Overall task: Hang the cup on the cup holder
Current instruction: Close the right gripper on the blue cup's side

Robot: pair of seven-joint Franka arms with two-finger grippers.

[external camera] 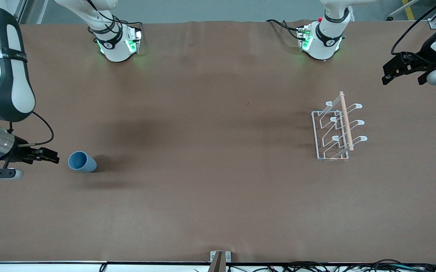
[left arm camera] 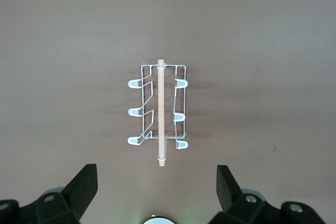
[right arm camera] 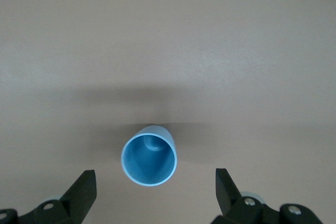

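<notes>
We counted one cup (external camera: 82, 161) and one six-pronged cup holder (external camera: 338, 128), well apart on the bench (external camera: 210, 113). Both the right end effector (right arm camera: 155, 192) and the left end effector (left arm camera: 156, 192) were spread wide, holding nothing.

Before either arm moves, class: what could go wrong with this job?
The cup stands alone on bare table, so the open right gripper beside it could tip it. The holder is light wire; pressing a cup onto a prong might shift it. The open left gripper holds nothing steadying it.
</notes>
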